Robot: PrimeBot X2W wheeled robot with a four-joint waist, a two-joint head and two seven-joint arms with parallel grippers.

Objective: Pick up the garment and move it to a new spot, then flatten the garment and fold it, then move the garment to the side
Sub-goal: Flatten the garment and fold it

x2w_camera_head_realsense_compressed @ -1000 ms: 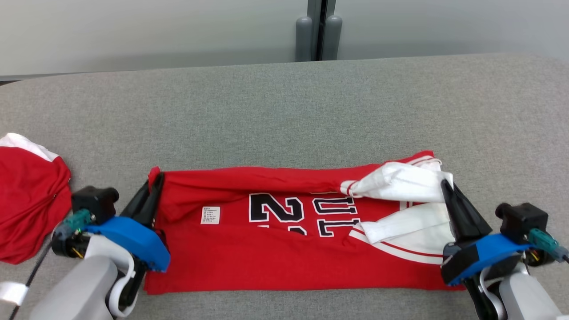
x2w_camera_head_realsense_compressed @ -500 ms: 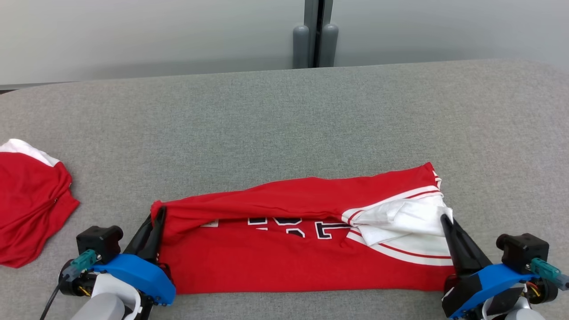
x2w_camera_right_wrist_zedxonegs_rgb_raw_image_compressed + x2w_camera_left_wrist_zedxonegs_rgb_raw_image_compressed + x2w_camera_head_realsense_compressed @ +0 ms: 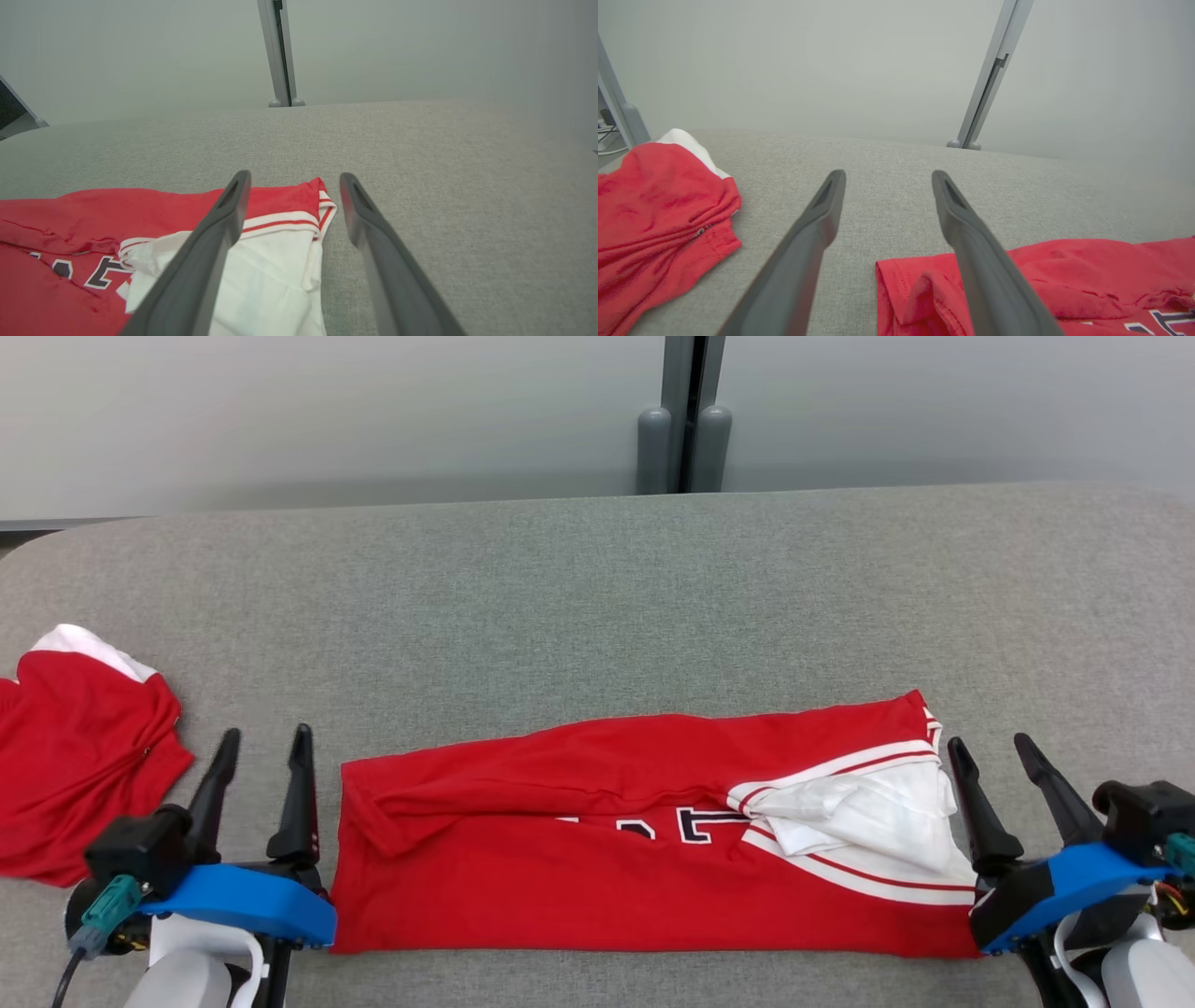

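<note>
Grey table (image 3: 597, 597): folded garment (image 3: 607, 868) between left tool (image 3: 266, 733), right tool (image 3: 986, 740), seemingly touching neither.

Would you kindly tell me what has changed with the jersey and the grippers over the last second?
The left gripper and right gripper drew the far edge of the jersey toward the robot, completing the fold, then opened and let go. The other red garment at the left of the table stayed put.

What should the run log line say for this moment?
stage: fold laid | red jersey: folded on grey table | left gripper: open, beside its left end | right gripper: open, at its right end
</note>
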